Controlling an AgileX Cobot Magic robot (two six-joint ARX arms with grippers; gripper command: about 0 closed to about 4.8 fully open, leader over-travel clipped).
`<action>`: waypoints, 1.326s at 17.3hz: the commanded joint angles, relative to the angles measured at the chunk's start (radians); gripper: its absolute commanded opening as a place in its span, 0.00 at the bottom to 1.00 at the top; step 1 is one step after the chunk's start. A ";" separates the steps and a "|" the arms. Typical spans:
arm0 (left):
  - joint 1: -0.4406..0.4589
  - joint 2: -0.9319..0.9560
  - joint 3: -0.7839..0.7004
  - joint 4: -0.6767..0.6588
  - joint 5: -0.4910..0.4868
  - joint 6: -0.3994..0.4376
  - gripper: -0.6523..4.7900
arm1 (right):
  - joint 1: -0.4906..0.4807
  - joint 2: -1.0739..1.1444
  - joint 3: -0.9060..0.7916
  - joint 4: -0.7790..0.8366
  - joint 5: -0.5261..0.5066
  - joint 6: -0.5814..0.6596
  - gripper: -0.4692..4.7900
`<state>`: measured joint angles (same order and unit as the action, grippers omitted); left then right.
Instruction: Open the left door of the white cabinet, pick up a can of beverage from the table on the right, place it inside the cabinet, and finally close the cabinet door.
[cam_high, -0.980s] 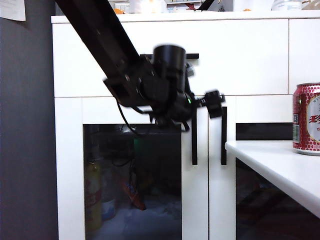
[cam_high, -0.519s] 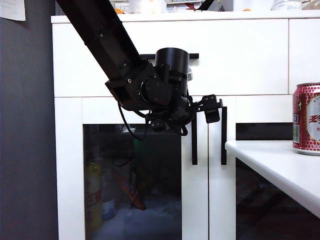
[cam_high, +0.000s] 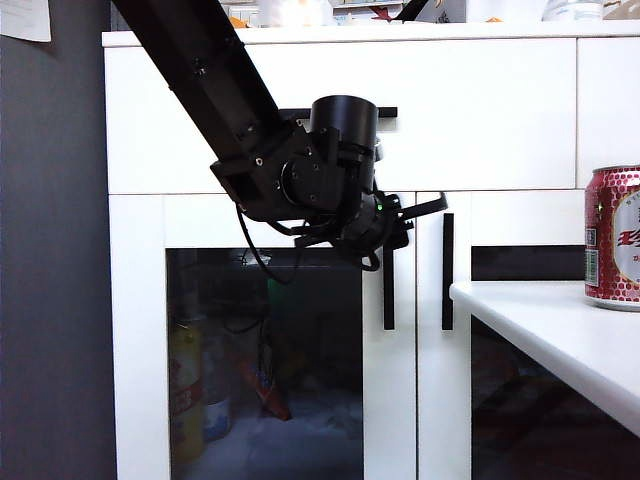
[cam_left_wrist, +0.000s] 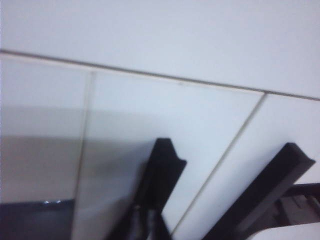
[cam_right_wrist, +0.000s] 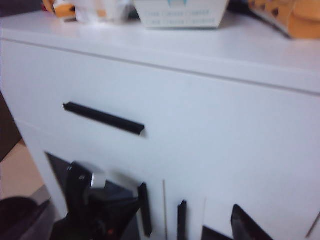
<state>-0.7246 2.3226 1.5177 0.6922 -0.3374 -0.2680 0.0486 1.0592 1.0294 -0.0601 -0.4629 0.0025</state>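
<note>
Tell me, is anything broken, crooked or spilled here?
Nothing stands out. The left door and its neighbour sit shut and straight, the can stands upright on the table, nothing spilled. The left gripper is closed on the left door's handle near its top; the right gripper hangs open, back from the cabinet.
</note>
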 joint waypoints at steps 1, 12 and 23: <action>-0.004 -0.005 0.005 0.013 0.061 -0.002 0.21 | -0.001 -0.004 0.005 -0.003 0.001 -0.011 0.97; -0.003 0.009 0.009 0.033 0.016 0.026 0.51 | -0.002 -0.003 0.005 -0.003 0.001 -0.030 0.97; -0.004 0.055 0.080 -0.017 -0.055 0.054 0.51 | -0.002 -0.003 0.005 -0.016 0.001 -0.056 0.97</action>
<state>-0.7284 2.3848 1.5917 0.6613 -0.3820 -0.2203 0.0467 1.0592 1.0294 -0.0822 -0.4637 -0.0502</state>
